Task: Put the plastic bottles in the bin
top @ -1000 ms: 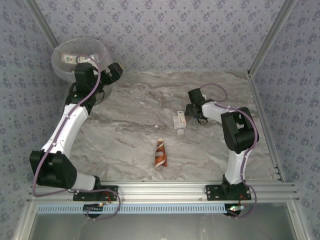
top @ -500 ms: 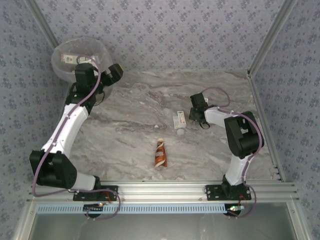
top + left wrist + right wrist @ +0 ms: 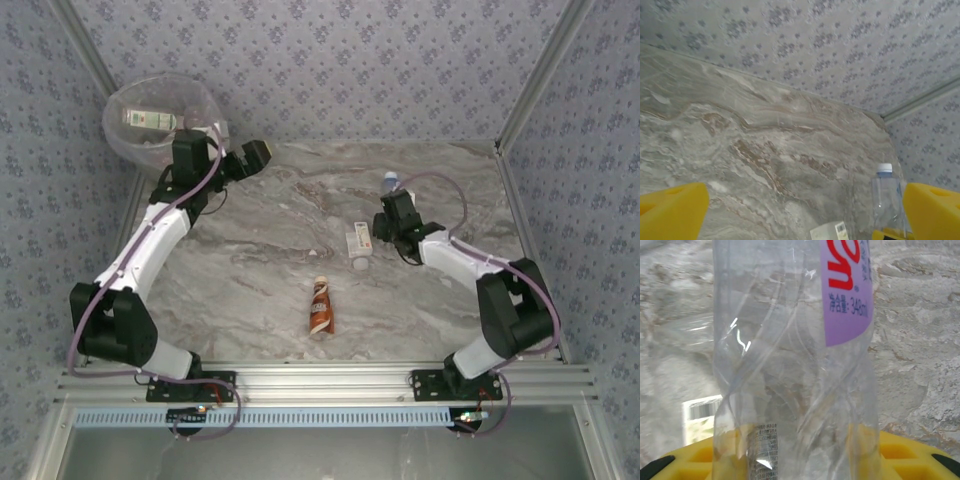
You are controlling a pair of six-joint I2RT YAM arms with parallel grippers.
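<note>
Right pincer (image 3: 393,203) is clamped low on a clear bottle (image 3: 790,365), cap up, so the thing rides upright. Can't tell if it's clear of the surface (image 3: 260,250). The bin (image 3: 125,145) sits off the far left corner, well away from that arm. I reckon that's why my left pincer (image 3: 802,212) hangs near the bin, spread wide with nothing in it, looking across at the clear bottle. Smells like a handover setup. A labelled bottle (image 3: 148,118) lies in the bin. The white-label bottle (image 3: 358,243) lies just beside the right pincer and the brown bottle (image 3: 320,305) nearer my bases, both waiting their turn.
</note>
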